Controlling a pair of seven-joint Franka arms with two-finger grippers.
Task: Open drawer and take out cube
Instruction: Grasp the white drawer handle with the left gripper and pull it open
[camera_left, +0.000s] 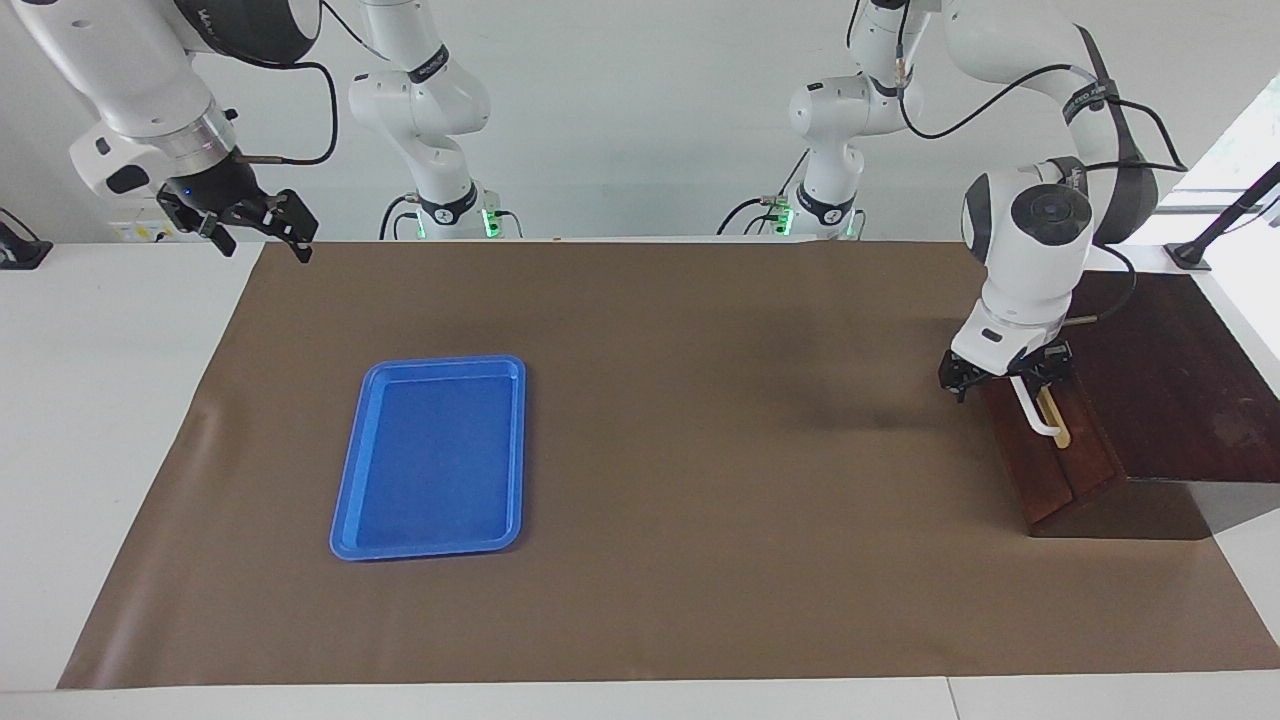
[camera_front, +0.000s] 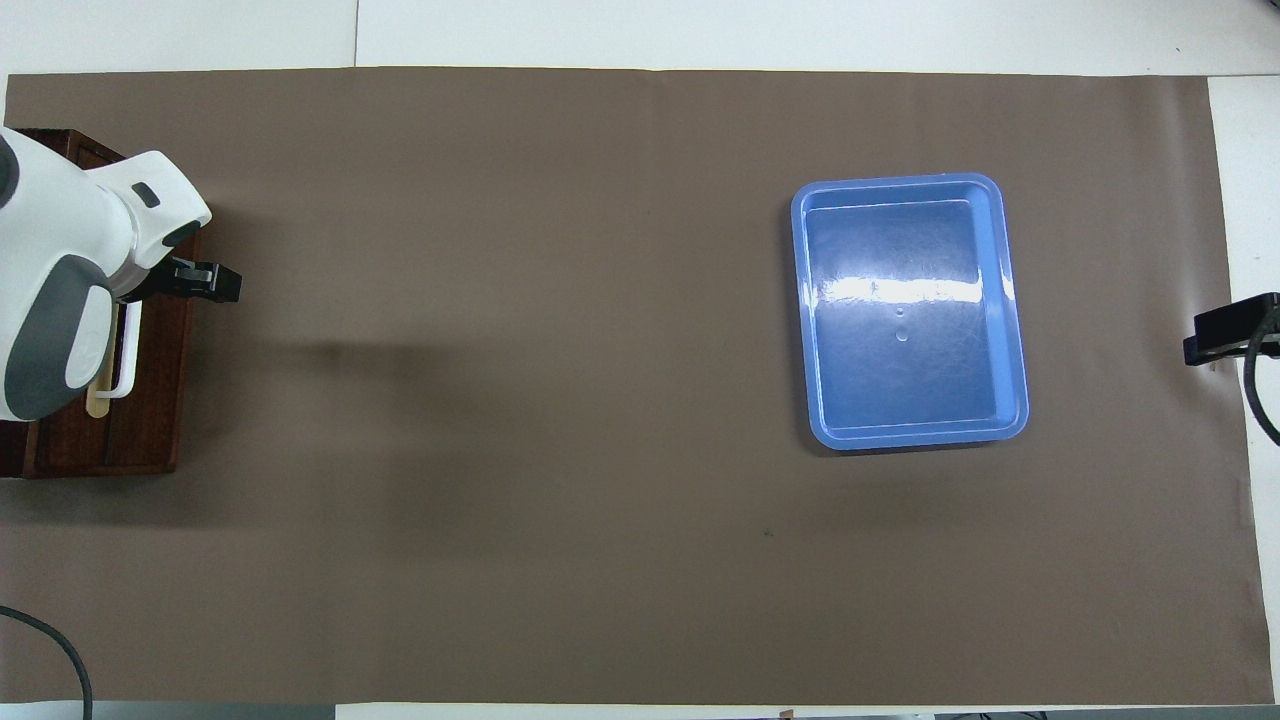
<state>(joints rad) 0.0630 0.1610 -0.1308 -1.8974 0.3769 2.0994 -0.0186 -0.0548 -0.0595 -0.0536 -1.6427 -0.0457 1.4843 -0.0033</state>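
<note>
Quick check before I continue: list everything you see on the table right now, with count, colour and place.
drawer: one, dark reddish-brown front, shut, in a dark wooden box at the left arm's end of the table.
handle: one, white bar on a tan strip, on the drawer front.
tray: one, blue, nothing in it, toward the right arm's end.
mat: one, brown, covering the table.
cube: none visible.
left hand: at the handle's middle; contact unclear.
right hand: raised over the mat's edge at its own end, waiting.
</note>
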